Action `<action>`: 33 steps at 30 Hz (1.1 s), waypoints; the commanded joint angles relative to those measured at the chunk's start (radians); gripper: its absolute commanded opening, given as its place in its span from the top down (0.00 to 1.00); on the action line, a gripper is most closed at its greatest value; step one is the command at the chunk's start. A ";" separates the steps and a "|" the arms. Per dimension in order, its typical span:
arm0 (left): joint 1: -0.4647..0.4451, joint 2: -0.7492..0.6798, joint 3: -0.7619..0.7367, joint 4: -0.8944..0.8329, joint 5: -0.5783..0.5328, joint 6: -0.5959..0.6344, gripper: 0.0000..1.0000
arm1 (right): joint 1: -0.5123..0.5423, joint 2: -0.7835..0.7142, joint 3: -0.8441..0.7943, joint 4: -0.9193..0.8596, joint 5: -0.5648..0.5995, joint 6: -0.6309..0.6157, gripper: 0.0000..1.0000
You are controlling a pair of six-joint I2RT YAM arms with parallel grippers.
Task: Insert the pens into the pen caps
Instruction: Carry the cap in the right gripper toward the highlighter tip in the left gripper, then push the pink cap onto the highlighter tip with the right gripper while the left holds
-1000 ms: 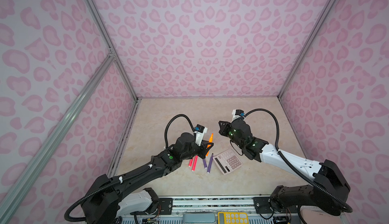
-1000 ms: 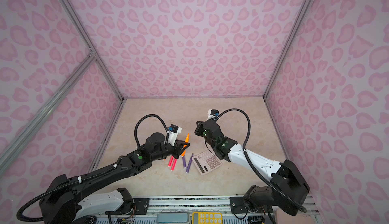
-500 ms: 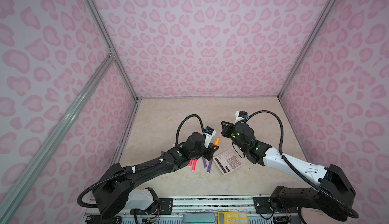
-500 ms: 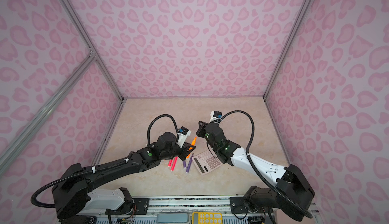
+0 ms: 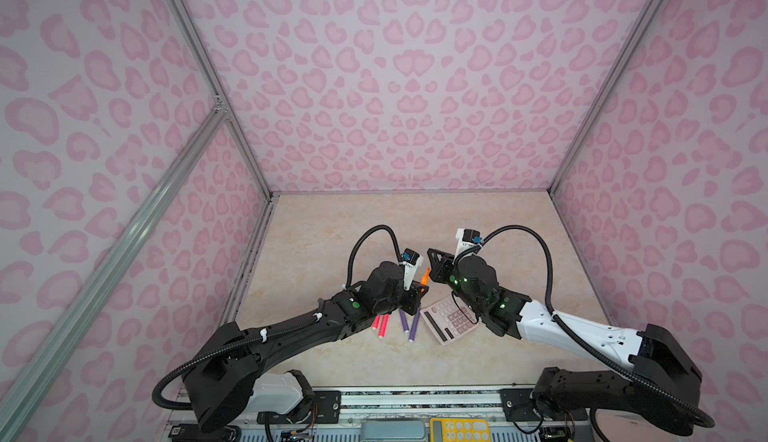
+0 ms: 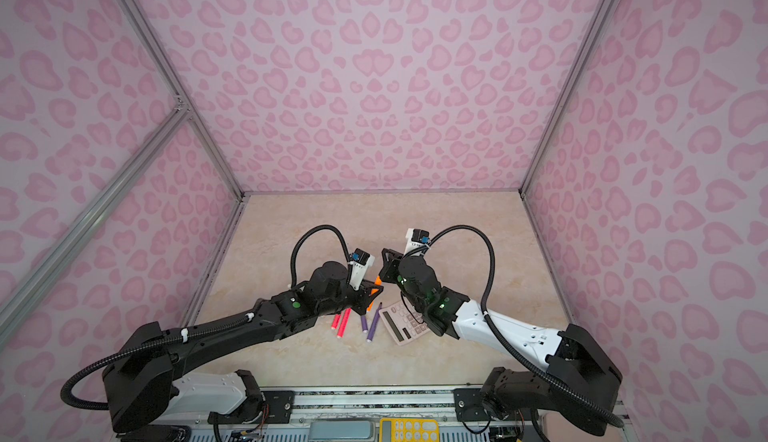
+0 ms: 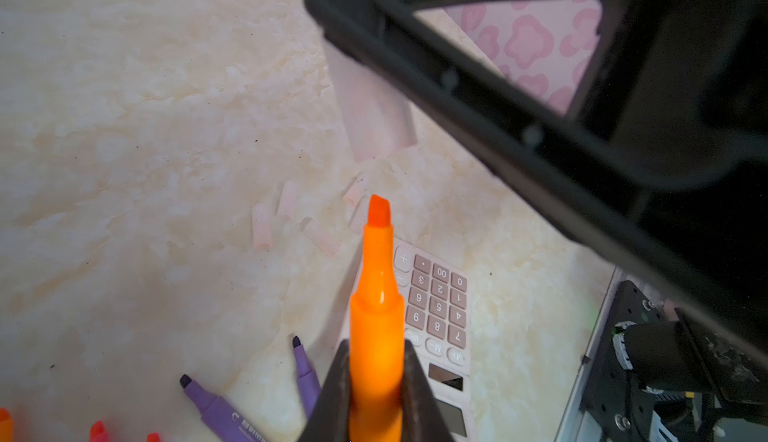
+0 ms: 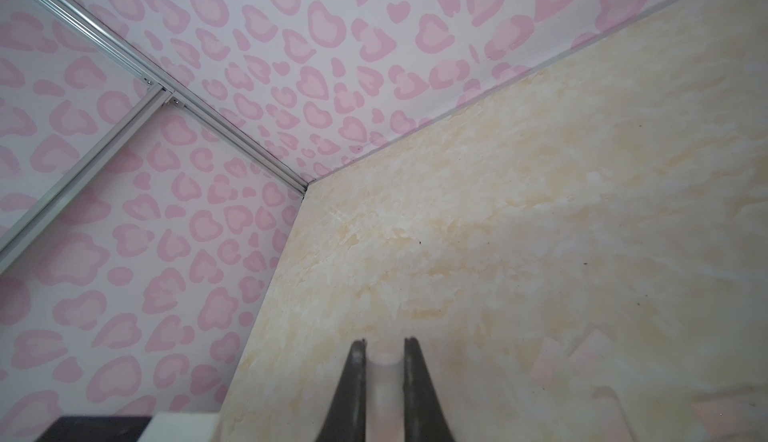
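My left gripper (image 7: 376, 348) is shut on an orange pen (image 7: 377, 294) whose bare chisel tip points away from the jaws. My right gripper (image 8: 384, 342) is shut on a clear pen cap (image 8: 384, 386); the left wrist view shows this cap (image 7: 374, 107) hanging just beyond the pen tip, apart from it. In both top views the left gripper (image 5: 419, 288) and right gripper (image 5: 434, 267) face each other above the table, the orange pen (image 6: 377, 281) between them. Several loose pen caps (image 7: 262, 232) lie on the table. Two purple pens (image 5: 409, 323) and two pink-red pens (image 5: 380, 323) lie below the left arm.
A pink calculator (image 5: 451, 321) lies under the right arm, beside the purple pens (image 7: 216, 406). Pink patterned walls (image 5: 395, 86) enclose the marble-look table (image 5: 374, 219) on three sides. A metal rail (image 5: 415, 394) runs along the front edge.
My left gripper has moved the orange pen only a little, close to the right gripper. The right gripper has shifted only slightly. Both stay shut on what they hold.
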 commanded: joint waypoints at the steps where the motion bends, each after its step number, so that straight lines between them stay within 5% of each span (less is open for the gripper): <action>1: 0.001 -0.020 -0.007 0.017 -0.031 -0.008 0.96 | 0.008 -0.008 -0.016 0.042 0.044 -0.001 1.00; 33: 0.006 -0.042 -0.011 0.003 -0.061 -0.007 0.96 | 0.032 0.076 0.008 0.096 0.019 0.005 1.00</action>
